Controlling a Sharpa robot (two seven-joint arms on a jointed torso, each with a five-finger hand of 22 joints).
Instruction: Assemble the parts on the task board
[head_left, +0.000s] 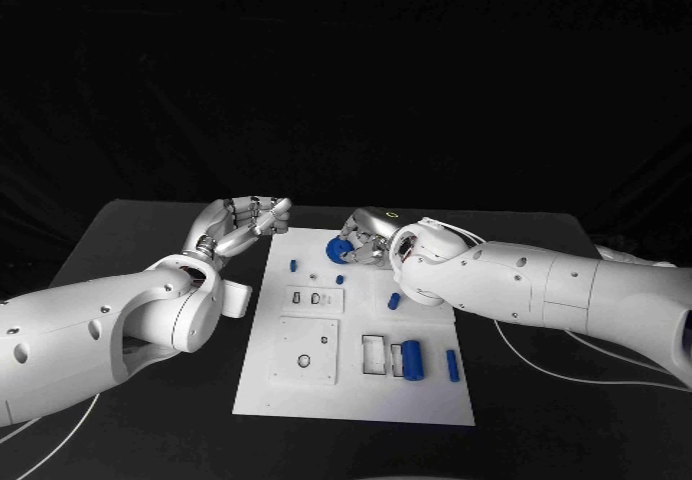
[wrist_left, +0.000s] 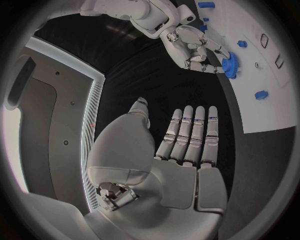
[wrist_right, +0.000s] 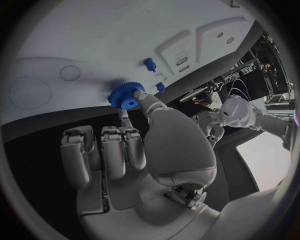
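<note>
The right hand (wrist_right: 134, 150) pinches a small blue gear (wrist_right: 126, 95) between its thumb and a finger, right at the far edge of the white task board (head_left: 361, 395). The gear looks like hard plastic — light, stiff and not easy to break. Its toothed rim should give the fingers something to catch on, so the rim is the best place to hold it; the flat faces may be smooth and slippery. A soft squeeze is likely enough for such a little thing.

The left hand (wrist_left: 184, 145) holds nothing. Its fingers are straight and side by side, and it hangs over the black table (head_left: 137, 235) just beside the board's left edge.

The board lies flat, with shallow pockets and small holes in it. A fat blue cylinder (head_left: 411, 359) sits in one pocket, a thin blue bar (head_left: 451, 365) lies near it, and small blue pegs (head_left: 294, 266) stand farther up. All around is dark — black table, black backdrop.
</note>
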